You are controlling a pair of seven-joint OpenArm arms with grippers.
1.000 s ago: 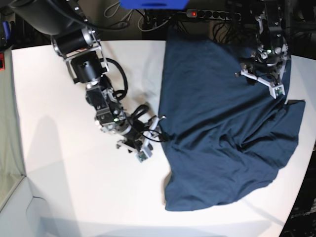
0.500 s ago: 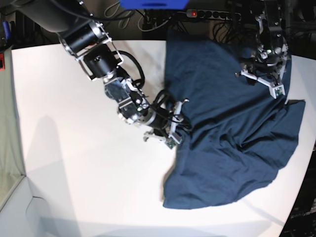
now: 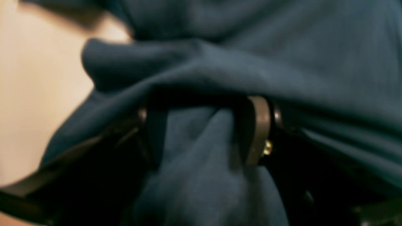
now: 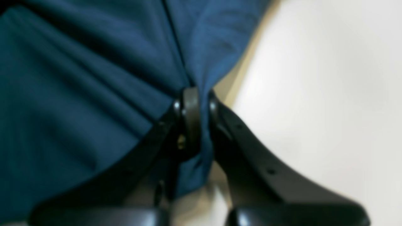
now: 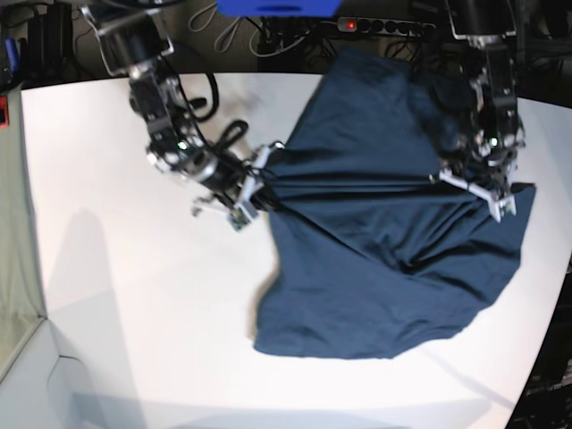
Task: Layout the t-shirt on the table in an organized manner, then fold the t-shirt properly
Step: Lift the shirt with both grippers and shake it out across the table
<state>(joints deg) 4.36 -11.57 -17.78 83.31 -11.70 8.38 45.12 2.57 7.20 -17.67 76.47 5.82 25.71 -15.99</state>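
Shirt [image 5: 384,241]: half a second back it lay slack; now it's dragged left across the table [image 5: 116,304] and stretched in a tight ridge between my two grippers, lower half still rumpled.
Right gripper [image 5: 252,189]: was just reaching the edge, now clamped on that hem [image 4: 201,94].
Left gripper [image 5: 478,183]: fingers [image 3: 257,128] look half open round a bunched fold.
Meaning: I'd say spreading has started, folding hasn't.
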